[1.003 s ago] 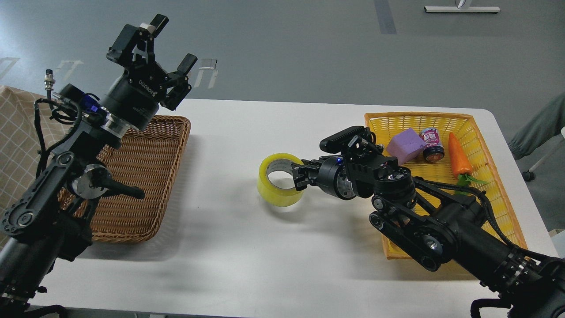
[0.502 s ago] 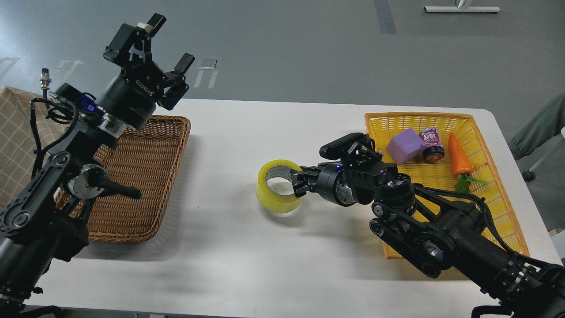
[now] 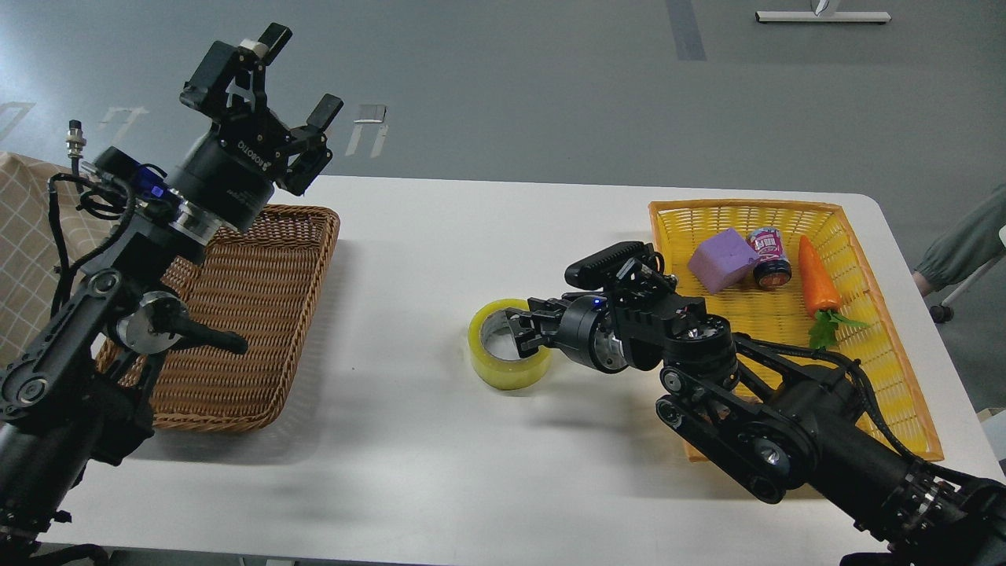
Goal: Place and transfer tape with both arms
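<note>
Tape: the wide roll of glossy translucent yellow packing tape with a grey-white core (image 3: 509,354) is seen on the white table (image 3: 440,259), roughly in the middle, between the two baskets and clear of both.

Change: over the last second the roll has shifted slightly rightward; it now appears seated on the table, lying flat with its opening turned up, where before it was held in the grip.

Right hand: the black right hand (image 3: 523,330) has opened around the roll's wall, one finger reaching into the core and the rest outside on the right; the grip is released.

Left hand: the black left hand marked ROBOTIQ (image 3: 263,102) is held high above the far corner of the brown wicker basket (image 3: 251,330), fingers spread and nothing held; it has drifted only slightly up and left.

Right-side items: a lilac foam block (image 3: 723,258), a small can with a pink label (image 3: 769,255) and an orange toy carrot (image 3: 817,283) are left lying in the yellow woven tray (image 3: 864,314).

Meaning for the task: the placing half is judged nearly done; withdrawal of the right hand is likely next, after which the roll would be free to be taken by the left arm.

Risk: the flat-lying roll could be dragged when the finger is withdrawn from the core.
</note>
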